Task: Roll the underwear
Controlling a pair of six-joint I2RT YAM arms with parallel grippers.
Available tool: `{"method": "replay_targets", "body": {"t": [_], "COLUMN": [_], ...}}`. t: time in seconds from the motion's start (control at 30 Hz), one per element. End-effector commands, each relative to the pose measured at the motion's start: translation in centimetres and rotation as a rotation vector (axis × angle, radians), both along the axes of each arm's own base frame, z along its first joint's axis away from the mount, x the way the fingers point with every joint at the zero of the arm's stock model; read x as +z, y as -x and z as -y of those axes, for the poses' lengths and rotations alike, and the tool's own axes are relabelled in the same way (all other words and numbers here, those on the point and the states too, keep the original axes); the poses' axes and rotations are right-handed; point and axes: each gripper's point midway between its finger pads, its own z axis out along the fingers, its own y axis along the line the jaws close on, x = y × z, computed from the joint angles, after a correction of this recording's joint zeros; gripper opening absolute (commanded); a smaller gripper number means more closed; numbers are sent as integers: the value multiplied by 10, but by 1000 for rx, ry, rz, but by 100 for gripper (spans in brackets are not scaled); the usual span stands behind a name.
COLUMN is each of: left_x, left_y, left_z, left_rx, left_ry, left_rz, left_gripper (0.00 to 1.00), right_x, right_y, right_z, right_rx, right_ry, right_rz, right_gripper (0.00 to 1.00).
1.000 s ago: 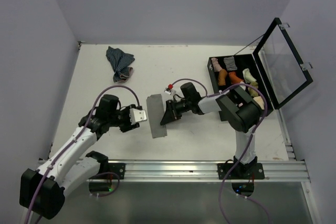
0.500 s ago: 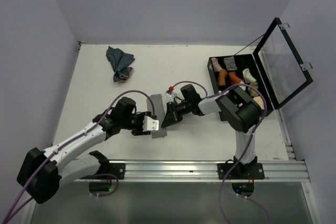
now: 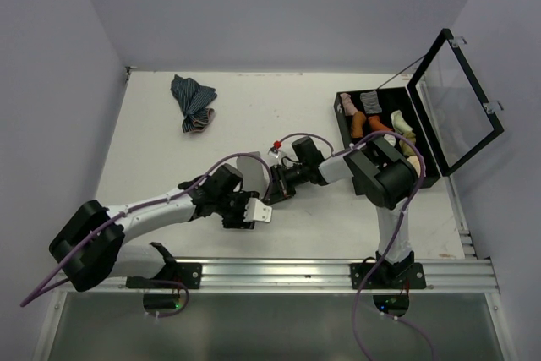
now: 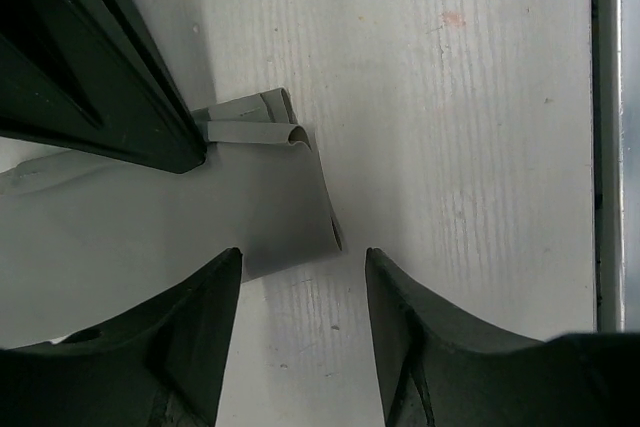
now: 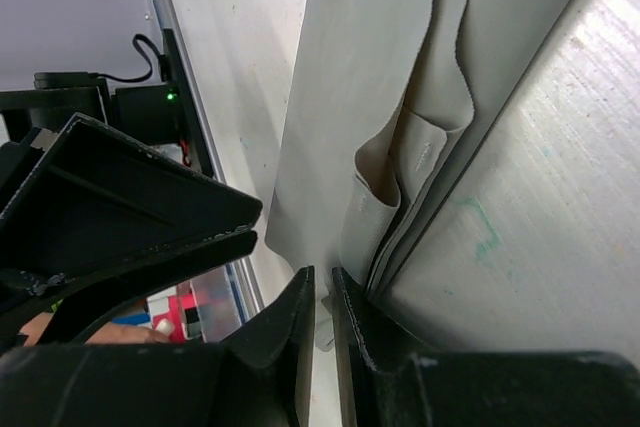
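The grey underwear (image 3: 248, 165) lies folded flat at the middle of the table, partly hidden by both arms. My left gripper (image 3: 260, 211) is open at its near end; in the left wrist view the near corner of the underwear (image 4: 150, 217) lies just ahead of the gap of the left gripper (image 4: 302, 257). My right gripper (image 3: 275, 188) comes in from the right and is shut on the garment's edge. In the right wrist view the layered underwear (image 5: 350, 97) runs down into the pinched right gripper (image 5: 322, 282). A right finger (image 4: 90, 57) shows dark in the left wrist view.
A striped blue cloth (image 3: 192, 101) lies bunched at the back left. An open black case (image 3: 425, 156) holding rolled items stands at the right, its clear lid (image 3: 456, 99) raised. A metal rail (image 3: 338, 275) runs along the near edge.
My left arm has swung right, from beside the underwear's left edge to its near end. The right gripper's jaws have narrowed on the fabric edge.
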Motion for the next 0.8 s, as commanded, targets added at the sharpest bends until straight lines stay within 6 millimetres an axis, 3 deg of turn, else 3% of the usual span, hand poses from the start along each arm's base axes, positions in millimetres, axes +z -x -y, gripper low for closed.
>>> {"method": "replay_targets", "body": {"t": [0.0,0.27,0.4,0.57,0.77], "left_x": [12,14,18,5,-10], "left_y": [-17,-20,-12,-1,6], "left_z": [16,23,22,19,17], "left_rx": [-14,-39,-94,-147,-186], "left_ry": [42,57,74,35,-13], "left_rz": [76,120,154,133,87], "left_gripper": [55,48,43,33,29], "right_x": [-26,-32,-34,-34,-37], "right_y": [-4,-6,-6,-8,-10], "right_z": [9,10,11,11,12], "right_rx": [-44,-54,-57,-64,-69], "right_ry": [90,93,96,94,94], "right_rz": [-27,-65,-74,-82,-92], "right_gripper": [18,17,17,17,17]}}
